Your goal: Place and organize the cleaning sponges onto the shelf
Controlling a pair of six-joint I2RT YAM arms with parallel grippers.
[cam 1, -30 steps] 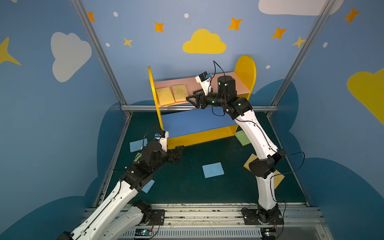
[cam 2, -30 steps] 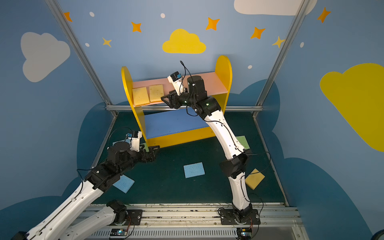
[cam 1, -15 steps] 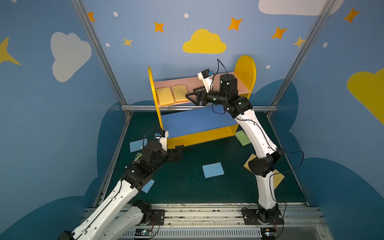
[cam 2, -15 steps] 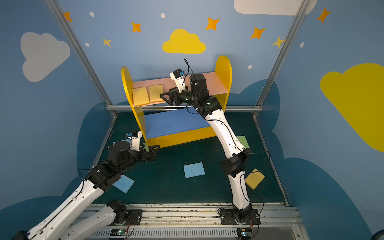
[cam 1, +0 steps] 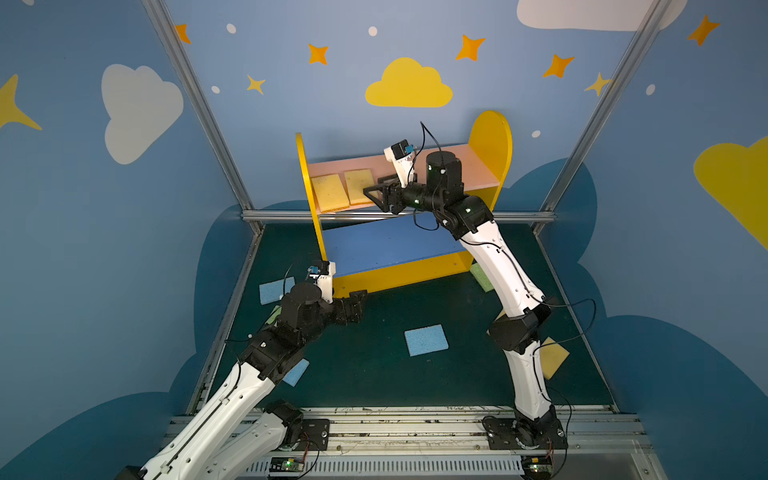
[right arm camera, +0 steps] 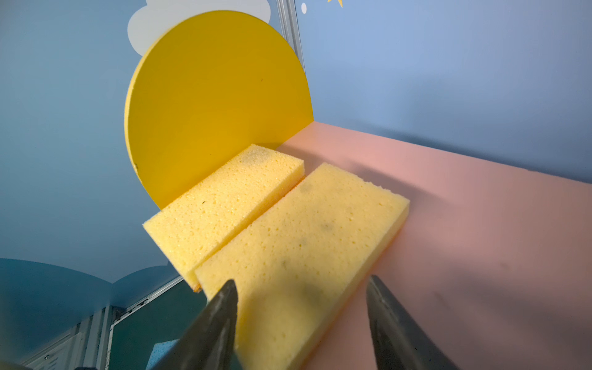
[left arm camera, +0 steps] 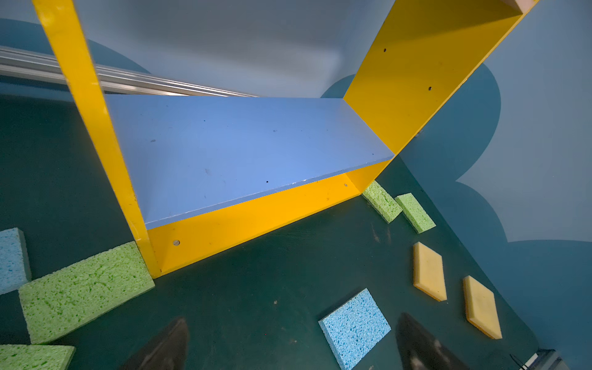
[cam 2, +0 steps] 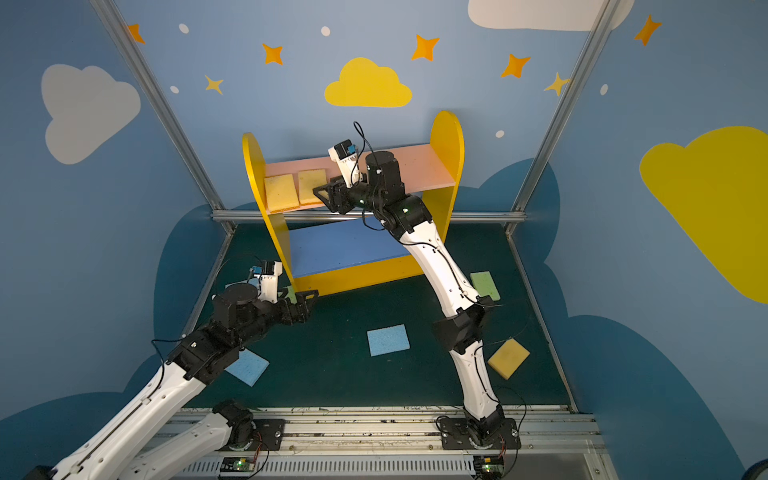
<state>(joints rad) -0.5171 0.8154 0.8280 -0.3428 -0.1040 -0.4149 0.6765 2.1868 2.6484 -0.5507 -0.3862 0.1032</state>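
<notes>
The shelf (cam 1: 490, 137) stands at the back with a pink upper board (cam 1: 473, 174) and a blue middle board (cam 1: 386, 245). Two yellow sponges (cam 1: 329, 193) (cam 1: 358, 186) lie side by side at the pink board's left end. My right gripper (cam 1: 372, 186) (right arm camera: 302, 280) is open astride the near end of the second yellow sponge (right arm camera: 304, 230); one finger is at its edge, the other stands apart. My left gripper (cam 1: 359, 297) (left arm camera: 293, 318) hangs open and empty above the floor by the shelf's front left corner. A blue sponge (left arm camera: 354, 326) lies ahead of it.
On the dark green floor lie blue sponges (cam 1: 426, 340) (cam 1: 276, 290) (cam 1: 296, 372), green sponges (left arm camera: 83, 288) (left arm camera: 381, 201) (left arm camera: 415, 212) and yellow sponges (left arm camera: 428, 270) (left arm camera: 481, 306). A metal rail (cam 1: 395, 216) crosses behind the shelf. Blue walls close in the sides.
My right gripper has slid left along the pink board onto the end of the second yellow sponge. Its jaws widened, then narrowed a little. The left arm has not moved.
</notes>
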